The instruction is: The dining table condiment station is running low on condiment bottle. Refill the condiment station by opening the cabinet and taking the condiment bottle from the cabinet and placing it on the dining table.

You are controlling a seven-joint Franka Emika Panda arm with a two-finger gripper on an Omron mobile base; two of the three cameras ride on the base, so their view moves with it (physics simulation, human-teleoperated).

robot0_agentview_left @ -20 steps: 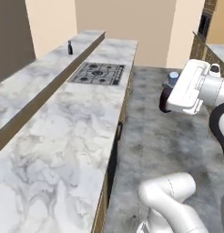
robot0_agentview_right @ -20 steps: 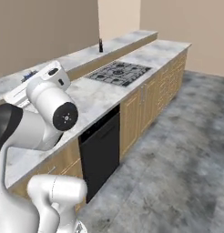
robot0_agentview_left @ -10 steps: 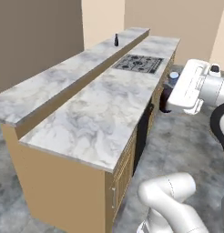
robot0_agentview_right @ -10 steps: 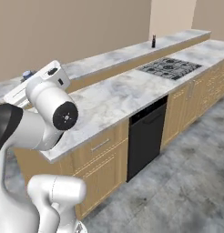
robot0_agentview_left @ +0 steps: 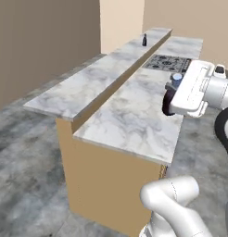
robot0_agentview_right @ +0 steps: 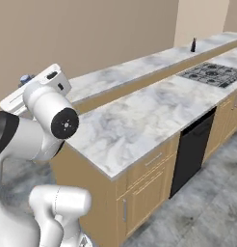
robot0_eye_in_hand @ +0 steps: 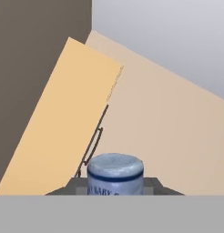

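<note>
The white arm's gripper point(robot0_agentview_left: 174, 92) grips a dark brown, blue-capped condiment bottle point(robot0_agentview_left: 171, 95) beside the long white-and-grey marble dining table point(robot0_agentview_left: 83, 88).

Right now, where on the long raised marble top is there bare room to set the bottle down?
The dining table is bare along almost its whole length. The near end, beside the lower worktop, is free. At the far end stands one small dark bottle. The fingers hold the condiment bottle.
</note>
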